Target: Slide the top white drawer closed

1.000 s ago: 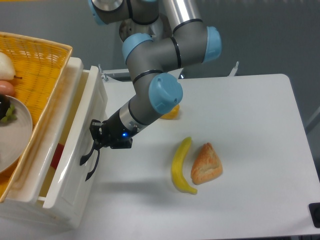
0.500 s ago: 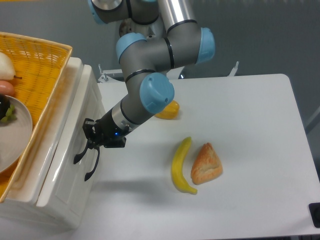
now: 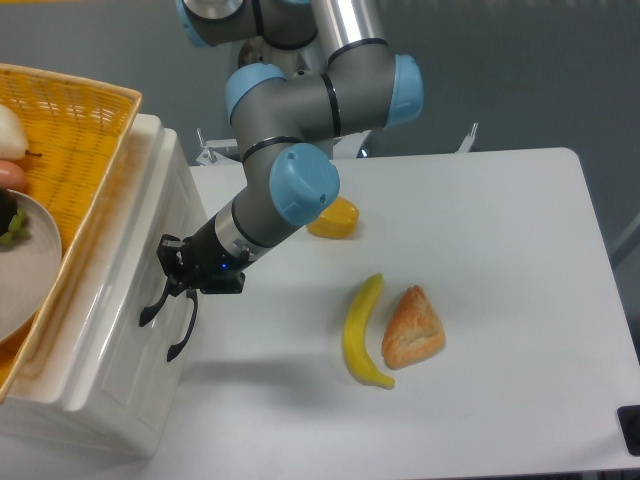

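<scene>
In the single fixed view, the gripper [image 3: 165,325] sits at the left of the table [image 3: 500,300], its two dark fingers [image 3: 183,335] nearly closed with nothing held between them. The fingertips press against the front panel of the top white drawer [image 3: 135,340], which lies nearly flush with the white cabinet [image 3: 90,400] at the left edge. Whether the drawer's handle is under the fingers cannot be told. A yellow wicker basket [image 3: 75,120] rests on top of the cabinet, holding a white plate [image 3: 25,270]. To the right lie a banana [image 3: 361,333] and a pastry [image 3: 412,328], side by side, touching. Farther back, an orange-yellow item [image 3: 335,220] shows partly behind the arm.
</scene>
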